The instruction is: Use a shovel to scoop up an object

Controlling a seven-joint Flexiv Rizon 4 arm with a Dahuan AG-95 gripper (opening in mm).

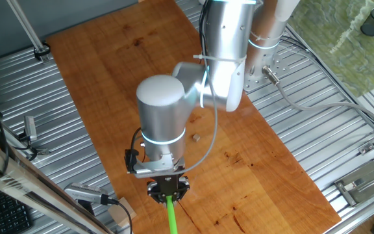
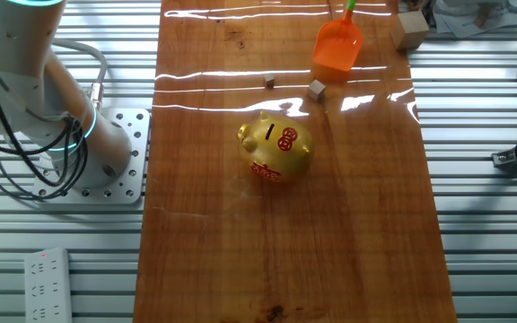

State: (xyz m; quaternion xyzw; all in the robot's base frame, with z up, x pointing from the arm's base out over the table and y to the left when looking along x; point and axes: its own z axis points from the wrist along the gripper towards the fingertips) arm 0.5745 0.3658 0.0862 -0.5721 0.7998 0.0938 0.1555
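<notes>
Shovel blade points at 7 o'clock in the other fixed view; cube lies just off its lip, same heading. Jaws clamp green shaft.

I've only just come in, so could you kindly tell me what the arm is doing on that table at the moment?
The robot's gripper has its jaws around the thin green shaft of a toy shovel. The orange blade sits low over the wooden table, with its front edge just short of a tiny pale wooden cube, which is not on the blade yet. A gold pig figurine and a smaller darker bit sit nearby, untouched.
</notes>
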